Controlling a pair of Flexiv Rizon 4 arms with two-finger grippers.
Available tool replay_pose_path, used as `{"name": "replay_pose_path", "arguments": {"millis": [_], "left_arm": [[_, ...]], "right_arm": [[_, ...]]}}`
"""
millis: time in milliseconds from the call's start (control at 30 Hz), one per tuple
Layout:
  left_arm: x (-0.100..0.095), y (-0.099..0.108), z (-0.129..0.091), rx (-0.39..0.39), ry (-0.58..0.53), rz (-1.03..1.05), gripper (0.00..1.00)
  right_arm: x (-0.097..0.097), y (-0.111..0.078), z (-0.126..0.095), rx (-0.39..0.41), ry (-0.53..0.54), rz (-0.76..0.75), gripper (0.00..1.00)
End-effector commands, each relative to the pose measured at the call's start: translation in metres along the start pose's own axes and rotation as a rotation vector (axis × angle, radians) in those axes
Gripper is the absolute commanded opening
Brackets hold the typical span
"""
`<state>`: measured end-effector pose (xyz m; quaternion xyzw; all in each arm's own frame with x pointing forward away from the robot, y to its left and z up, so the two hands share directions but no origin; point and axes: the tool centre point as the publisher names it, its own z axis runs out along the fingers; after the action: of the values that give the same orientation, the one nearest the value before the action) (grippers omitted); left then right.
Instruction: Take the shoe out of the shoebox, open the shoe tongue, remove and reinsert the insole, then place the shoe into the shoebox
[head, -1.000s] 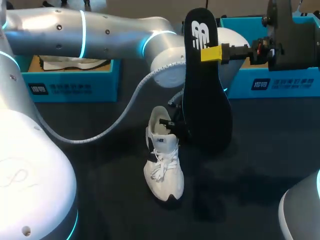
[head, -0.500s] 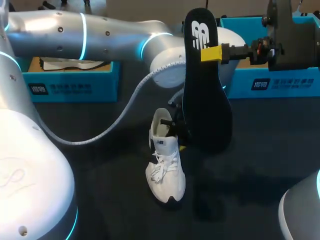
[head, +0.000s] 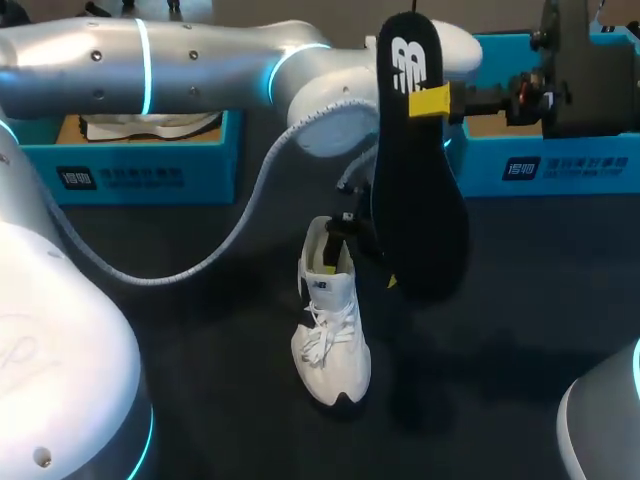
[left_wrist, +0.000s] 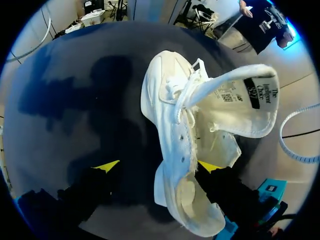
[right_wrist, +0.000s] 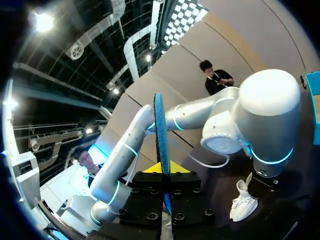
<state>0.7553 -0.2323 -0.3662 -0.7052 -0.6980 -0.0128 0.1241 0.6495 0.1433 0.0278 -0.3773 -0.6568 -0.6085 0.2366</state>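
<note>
Right gripper (head: 428, 101): pinching the hanging insole (head: 418, 200).
Left gripper (left_wrist: 158, 166): spread, shoe (left_wrist: 170, 95) between its fingers.
Risk: the insole may slip, because the pinch is narrow.

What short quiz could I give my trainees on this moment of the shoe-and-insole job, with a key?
1. True or false: the black insole lies inside the white sneaker.
2. Multiple choice: what does the right gripper hold? A) the sneaker B) the insole C) nothing
3. Fill the gap: in the left wrist view, the sneaker's tongue is pulled ___.

Key: 1 false, the insole is held upright above the table, outside the sneaker; 2 B; 3 open.
</note>
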Motion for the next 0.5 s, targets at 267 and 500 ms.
{"name": "replay_pose_path", "arguments": {"millis": [267,500], "left_arm": [[0.008,0.0,-0.045,-0.012,-0.14,0.003,1.0],[0.009,0.002,-0.074,0.003,-0.24,0.008,1.0]], "right_arm": [[-0.007,0.015,-0.043,-0.012,-0.088,0.033,0.0],[-0.01,0.022,-0.075,-0.034,-0.131,0.072,0.0]]}}
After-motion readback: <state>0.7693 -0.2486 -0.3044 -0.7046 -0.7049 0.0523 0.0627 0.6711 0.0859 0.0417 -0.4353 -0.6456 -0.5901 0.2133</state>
